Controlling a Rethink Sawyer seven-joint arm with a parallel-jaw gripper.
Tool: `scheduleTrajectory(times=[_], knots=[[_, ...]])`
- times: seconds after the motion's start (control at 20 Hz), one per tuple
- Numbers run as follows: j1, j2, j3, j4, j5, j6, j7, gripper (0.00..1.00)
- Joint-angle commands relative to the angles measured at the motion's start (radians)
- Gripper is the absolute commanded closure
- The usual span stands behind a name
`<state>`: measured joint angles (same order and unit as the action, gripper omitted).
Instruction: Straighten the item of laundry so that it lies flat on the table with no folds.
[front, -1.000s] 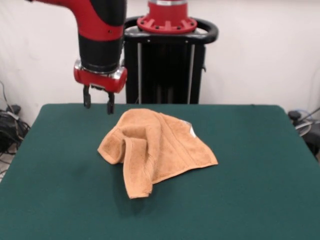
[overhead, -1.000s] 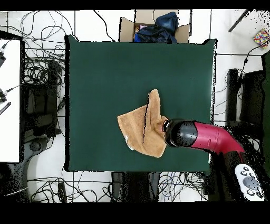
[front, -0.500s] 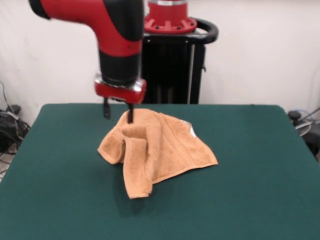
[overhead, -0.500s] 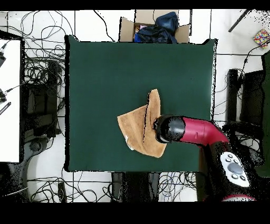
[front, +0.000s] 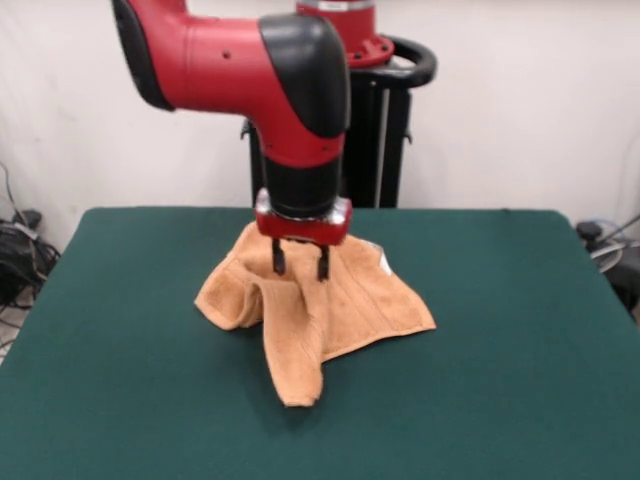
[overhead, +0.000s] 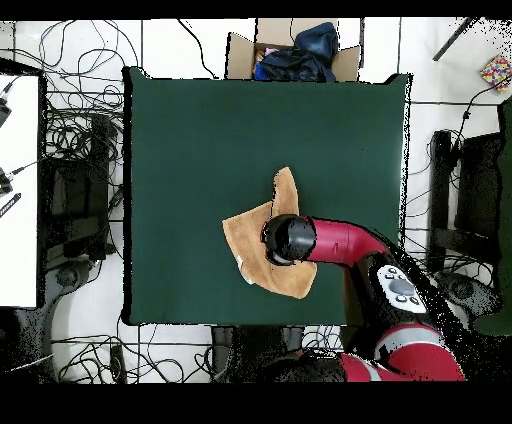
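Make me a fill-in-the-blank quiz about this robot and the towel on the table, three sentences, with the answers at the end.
1. The orange-tan towel lies crumpled on a table whose top is dark ____.
2. In the front view, the tool sits directly ____ the towel's bunched middle.
3. In the overhead view, the box beyond the table's far edge holds dark ____ clothing.

Missing words: green; above; blue
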<state>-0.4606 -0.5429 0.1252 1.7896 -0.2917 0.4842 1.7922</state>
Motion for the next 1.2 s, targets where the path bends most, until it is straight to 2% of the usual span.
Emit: scheduleTrajectory(times=[0.05, 0.25, 0.5, 0.9, 1.05, 1.2], knots=[[0.078, 0.062, 0.051, 0.004, 0.086, -0.099, 0.224, 0.0], [0.107, 0.072, 0.045, 0.01, 0.116, -0.116, 0.23, 0.0], [0.184, 0.023, -0.001, 0.033, 0.164, -0.09, 0.271, 0.0], [0.262, 0.141, -0.063, -0.036, 0.201, -0.192, 0.289, 0.0], [0.252, 0.168, -0.059, -0.04, 0.21, -0.217, 0.26, 0.0], [0.277, 0.194, -0.097, -0.06, 0.217, -0.242, 0.261, 0.0]])
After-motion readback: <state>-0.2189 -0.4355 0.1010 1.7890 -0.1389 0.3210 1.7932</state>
